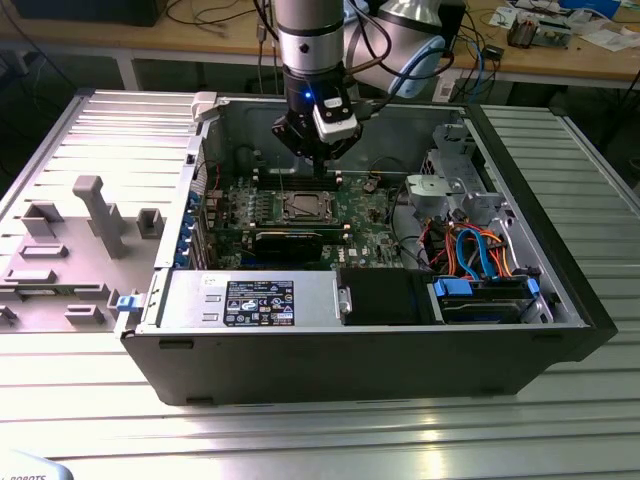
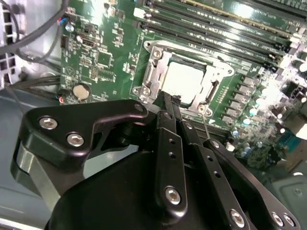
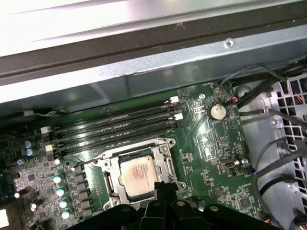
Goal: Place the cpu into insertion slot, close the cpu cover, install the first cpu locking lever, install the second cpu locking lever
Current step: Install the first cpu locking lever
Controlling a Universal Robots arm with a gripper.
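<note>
Looks like cpu [image 3: 139,176] seated and cpu cover [image 3: 170,166] down, so it's lever time I reckon: gripper [image 3: 160,186] pinched shut at the cover's edge, lever [image 2: 206,125] wants hooking down.

Robotics and electronics laboratory. I work over a ribbed aluminium tabletop [image 1: 330,440] that carries an opened desktop computer case [image 1: 400,365]. Its green motherboard [image 1: 365,222] lies exposed beneath my arm [image 1: 310,40] and pincer [image 2: 165,98]. Beside the case, at the exterior view's left, lies a grey plate [image 1: 60,250] with upright blocks. Behind runs a wooden tabletop [image 1: 590,62] strewn with loose cables [image 1: 215,15] and small electronic parts [image 1: 540,30], the ordinary litter of a test bench.
</note>
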